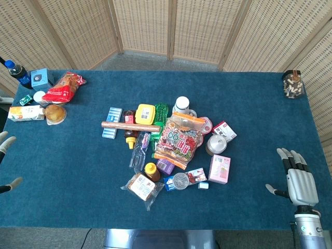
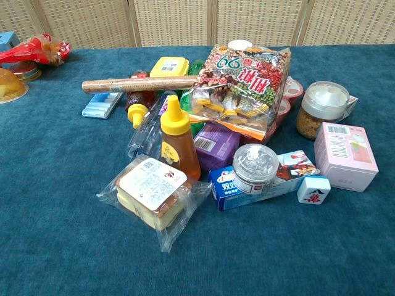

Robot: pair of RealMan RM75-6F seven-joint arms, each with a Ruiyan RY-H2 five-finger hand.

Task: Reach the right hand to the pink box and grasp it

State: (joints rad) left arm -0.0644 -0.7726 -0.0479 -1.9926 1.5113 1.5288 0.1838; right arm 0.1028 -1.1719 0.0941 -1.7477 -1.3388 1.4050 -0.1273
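Observation:
The pink box (image 1: 220, 169) lies flat at the right edge of the pile of groceries in the head view. The chest view shows the same pink box (image 2: 345, 155) at the right, next to a small white tile block (image 2: 313, 189). My right hand (image 1: 298, 180) hovers near the table's front right corner, well to the right of the box, fingers spread and holding nothing. Only the fingertips of my left hand (image 1: 6, 144) show at the left edge, spread apart. Neither hand appears in the chest view.
Beside the pink box stand a lidded jar of granules (image 2: 321, 108) and a snack bag (image 1: 179, 137). A honey bottle (image 2: 177, 138), a wrapped sandwich (image 2: 151, 191) and a round tin (image 2: 255, 164) lie in front. A jar (image 1: 292, 84) stands at the far right corner.

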